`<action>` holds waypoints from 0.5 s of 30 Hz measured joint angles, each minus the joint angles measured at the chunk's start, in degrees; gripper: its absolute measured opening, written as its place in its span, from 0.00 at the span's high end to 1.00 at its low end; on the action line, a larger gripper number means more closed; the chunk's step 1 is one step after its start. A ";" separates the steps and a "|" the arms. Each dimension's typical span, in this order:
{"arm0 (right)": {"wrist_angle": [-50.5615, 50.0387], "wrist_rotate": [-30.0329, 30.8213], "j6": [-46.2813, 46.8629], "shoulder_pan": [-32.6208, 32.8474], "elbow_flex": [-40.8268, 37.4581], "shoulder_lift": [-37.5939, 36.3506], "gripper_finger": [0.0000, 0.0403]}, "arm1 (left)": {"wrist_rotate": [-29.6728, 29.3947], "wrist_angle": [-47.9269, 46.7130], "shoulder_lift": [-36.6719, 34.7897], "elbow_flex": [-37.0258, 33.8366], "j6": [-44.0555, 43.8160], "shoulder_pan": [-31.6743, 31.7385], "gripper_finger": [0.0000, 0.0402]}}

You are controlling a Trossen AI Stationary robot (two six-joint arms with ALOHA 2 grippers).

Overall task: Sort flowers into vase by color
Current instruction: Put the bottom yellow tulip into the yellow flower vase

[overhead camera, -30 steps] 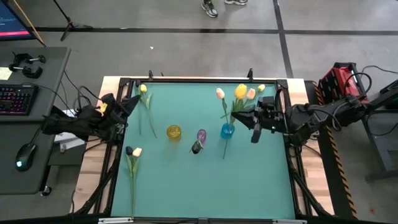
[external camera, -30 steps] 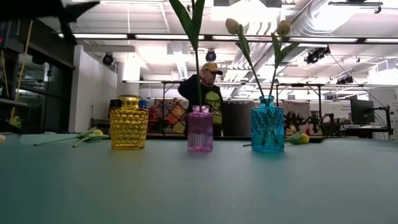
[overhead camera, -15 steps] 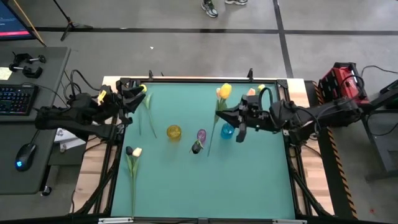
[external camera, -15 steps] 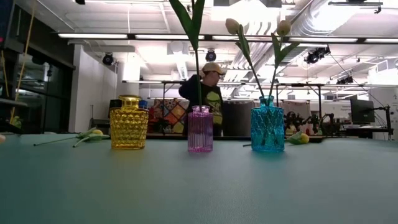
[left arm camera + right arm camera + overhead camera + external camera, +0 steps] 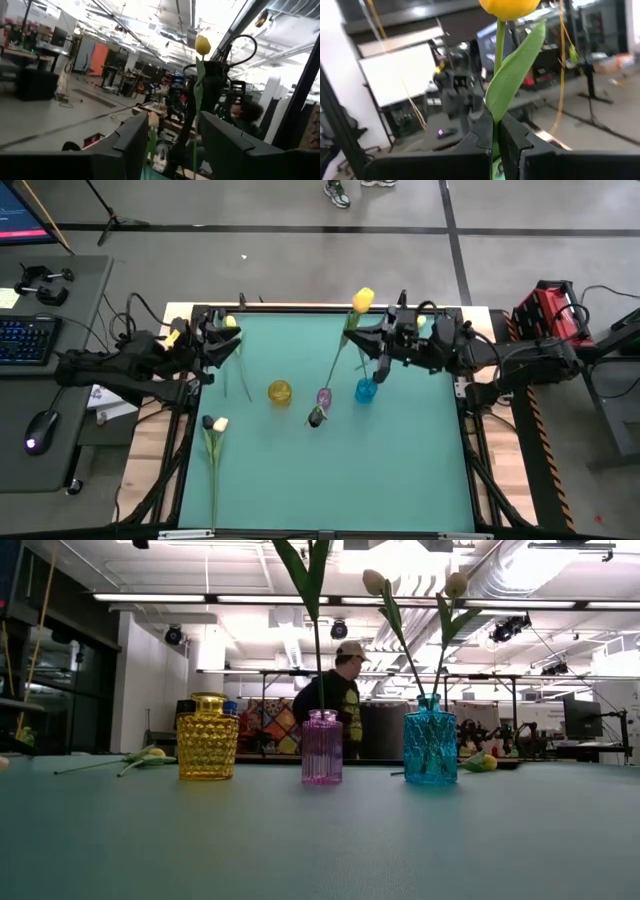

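My right gripper (image 5: 352, 340) is shut on a yellow tulip (image 5: 362, 300) high over the table's far side, above the blue vase (image 5: 430, 740). Two peach tulips (image 5: 374, 580) stand in that vase by their stems. The purple vase (image 5: 321, 747) holds a dark tulip (image 5: 316, 417), and nothing shows in the yellow vase (image 5: 207, 737). My left gripper (image 5: 175, 145) hovers open at the far left, holding nothing. One yellow tulip (image 5: 232, 323) lies on the mat below it. Two more tulips (image 5: 214, 424) lie flat near the left edge. My right gripper pinches the yellow tulip's stem (image 5: 496, 112) between its two fingers (image 5: 482, 131), just under the base of the leaf (image 5: 515, 80). The fingers come roughly level from the table's right and lie across the stem. The flower is lifted clear, head up, its lower stem (image 5: 330, 380) slanting below the fingers.
The three vases stand in a row across the middle of the green mat (image 5: 330, 480). A black frame (image 5: 300, 308) runs around the table. A person (image 5: 335, 690) moves in the room behind the vases.
My right gripper has carried the yellow tulip toward the table's left and then toward the far edge, and the stem now slants over the purple vase. My left gripper has risen out of the low view at the far left.
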 joint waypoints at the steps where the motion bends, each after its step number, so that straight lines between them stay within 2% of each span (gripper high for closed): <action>1: 1.03 -1.59 -0.90 -0.73 0.00 0.06 1.00 | 0.00 1.01 0.78 0.00 -0.36 0.00 0.59; 4: 5.51 -6.56 -3.17 -2.80 0.00 1.02 1.00 | -0.05 5.06 4.01 0.00 0.18 0.00 0.59; 7: 9.67 -12.24 -5.48 -4.55 0.00 2.79 1.00 | -1.35 9.51 8.00 0.00 4.49 0.00 0.59; 11: 12.50 -19.08 -7.54 -6.29 0.00 5.77 1.00 | -5.43 12.10 11.53 -0.02 11.04 -0.02 0.59; 15: 14.34 -23.79 -9.20 -7.41 0.00 9.47 1.00 | -9.59 12.37 11.98 -0.02 11.86 -0.02 0.59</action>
